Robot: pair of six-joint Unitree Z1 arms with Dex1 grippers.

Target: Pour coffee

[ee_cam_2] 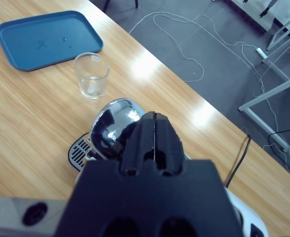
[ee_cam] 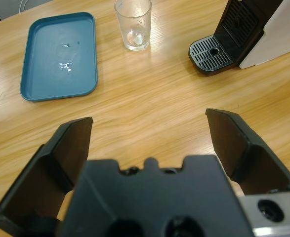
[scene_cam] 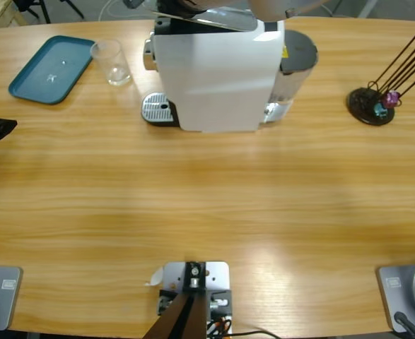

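Your left gripper [ee_cam: 149,129] has its fingers wide, the right's [ee_cam_2: 154,129] pressed together above the coffee machine [scene_cam: 218,74] (glass tumbler [scene_cam: 111,62] near the counter's far-left corner, beside the tray [scene_cam: 50,69]): approach crookedly and it may topple.

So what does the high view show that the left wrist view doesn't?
Only the high view shows the whole white coffee machine, its grey water tank and the black stand with rods. Only the left wrist view shows both the left pincer's jaws, apart above bare table. Both show the blue tray, the clear glass beside it, and the machine's drip grate.
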